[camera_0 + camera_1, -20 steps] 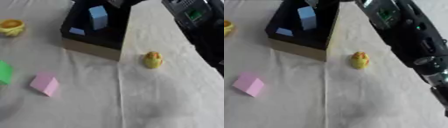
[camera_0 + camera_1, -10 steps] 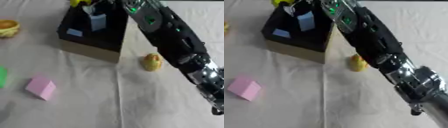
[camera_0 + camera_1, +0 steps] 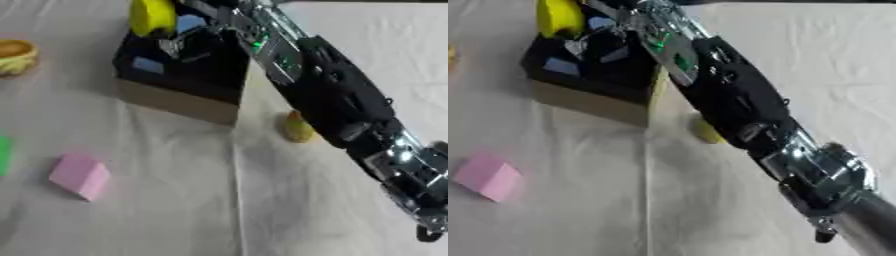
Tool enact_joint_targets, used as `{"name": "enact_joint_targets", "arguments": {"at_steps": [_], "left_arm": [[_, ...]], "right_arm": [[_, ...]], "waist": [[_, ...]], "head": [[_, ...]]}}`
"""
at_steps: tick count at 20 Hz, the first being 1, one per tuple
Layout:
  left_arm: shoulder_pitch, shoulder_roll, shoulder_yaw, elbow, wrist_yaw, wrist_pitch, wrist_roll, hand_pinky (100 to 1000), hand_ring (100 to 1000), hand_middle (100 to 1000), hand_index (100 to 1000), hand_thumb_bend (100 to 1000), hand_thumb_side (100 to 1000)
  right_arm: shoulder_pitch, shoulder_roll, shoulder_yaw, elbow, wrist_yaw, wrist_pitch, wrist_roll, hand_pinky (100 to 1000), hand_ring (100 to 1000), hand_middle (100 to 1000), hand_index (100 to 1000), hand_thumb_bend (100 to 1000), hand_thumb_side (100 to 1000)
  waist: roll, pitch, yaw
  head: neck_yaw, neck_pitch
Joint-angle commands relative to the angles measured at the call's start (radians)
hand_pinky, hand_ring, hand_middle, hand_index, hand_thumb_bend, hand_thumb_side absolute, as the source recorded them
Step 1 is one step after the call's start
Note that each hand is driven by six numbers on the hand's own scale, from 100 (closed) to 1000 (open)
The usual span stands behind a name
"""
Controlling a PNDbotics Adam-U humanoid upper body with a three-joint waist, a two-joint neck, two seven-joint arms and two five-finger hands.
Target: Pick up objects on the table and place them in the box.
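Over the box (image 3: 179,102), a yellow object (image 3: 152,16) is held in the curled fingers of the right hand (image 3: 197,42), now stretched further across than a second ago; release is likely next. Pink block (image 3: 80,175) awaits.

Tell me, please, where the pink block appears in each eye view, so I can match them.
Left eye view: pink block at lower left, clear of the edge.
Right eye view: same block against the left edge.
Shared landmark: the box, up and right of it.
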Motion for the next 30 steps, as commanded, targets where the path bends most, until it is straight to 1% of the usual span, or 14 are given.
{"name": "enact_joint_targets", "arguments": {"at_steps": [1,4,6,8,13,16,18,19,20,21,23,24,27,30], "left_arm": [[0.000,0.012,0.005,-0.015,0.000,0.004,0.002,734,773,719,828,402,524],[-0.001,0.010,0.004,-0.015,0.001,0.006,0.002,734,773,719,828,405,523],[0.001,0.010,0.004,-0.015,0.001,0.008,0.002,734,773,719,828,402,525],[0.003,0.010,0.005,-0.015,0.001,0.009,0.003,734,773,719,828,402,525],[0.006,0.014,0.007,-0.015,0.000,0.009,0.005,735,773,720,828,404,522],[0.007,0.014,0.007,-0.015,0.000,0.009,0.006,735,773,720,828,404,522],[0.020,0.019,0.012,-0.015,-0.004,0.011,0.009,735,774,720,828,406,522],[0.022,0.020,0.012,-0.015,-0.005,0.011,0.010,735,774,720,828,408,520],[0.020,0.020,0.011,-0.015,-0.005,0.010,0.011,735,774,719,828,409,517],[0.017,0.019,0.010,-0.015,-0.005,0.010,0.010,735,774,719,828,409,515],[0.013,0.019,0.010,-0.015,-0.004,0.008,0.009,735,774,719,828,410,515],[0.013,0.019,0.010,-0.015,-0.003,0.008,0.009,735,774,719,829,410,517],[0.013,0.017,0.011,-0.015,-0.003,0.008,0.011,735,774,719,828,409,518],[0.011,0.016,0.012,-0.015,-0.004,0.010,0.012,735,774,719,829,411,517]], "right_arm": [[-0.023,-0.024,-0.014,-0.036,0.019,0.007,-0.008,863,925,845,879,100,685],[-0.026,-0.028,-0.017,-0.047,0.022,0.017,0.001,876,935,853,897,100,630],[-0.026,-0.030,-0.018,-0.054,0.013,0.019,0.010,879,936,852,899,100,615],[-0.026,-0.034,-0.022,-0.069,-0.016,0.025,0.017,880,935,847,897,100,620],[-0.029,-0.073,-0.029,-0.142,-0.138,0.056,0.045,878,928,839,892,100,639],[-0.028,-0.080,-0.028,-0.162,-0.161,0.072,0.059,878,928,839,892,100,639],[-0.028,-0.104,-0.044,-0.189,-0.179,0.079,0.058,877,926,839,892,100,626],[-0.023,-0.125,-0.047,-0.203,-0.191,0.082,0.065,884,934,851,904,100,583],[-0.017,-0.142,-0.044,-0.212,-0.202,0.084,0.077,893,944,868,923,121,415],[-0.011,-0.153,-0.038,-0.214,-0.207,0.085,0.091,899,949,877,932,194,279],[-0.004,-0.163,-0.029,-0.204,-0.199,0.080,0.122,908,952,882,944,295,100],[-0.002,-0.166,-0.028,-0.196,-0.187,0.081,0.137,911,953,879,947,315,100],[0.002,-0.168,-0.045,-0.172,-0.151,0.090,0.181,913,954,875,947,309,100],[0.009,-0.169,-0.067,-0.143,-0.118,0.103,0.195,913,955,879,951,334,100]], "waist": [[-0.007,-0.021,-0.001],[-0.007,-0.024,-0.003],[-0.007,-0.026,-0.004],[-0.007,-0.028,-0.006],[-0.008,-0.035,-0.011],[-0.009,-0.035,-0.011],[-0.010,-0.046,-0.028],[-0.009,-0.048,-0.033],[-0.009,-0.050,-0.034],[-0.008,-0.050,-0.033],[-0.006,-0.048,-0.031],[-0.006,-0.047,-0.030],[-0.007,-0.044,-0.028],[-0.010,-0.042,-0.026]], "head": [[0.005,-0.006],[0.007,-0.005],[0.009,-0.005],[0.013,-0.003],[0.028,0.008],[0.029,0.009],[0.050,0.017],[0.055,0.020],[0.056,0.021],[0.055,0.020],[0.053,0.020],[0.052,0.020],[0.051,0.019],[0.053,0.018]]}}
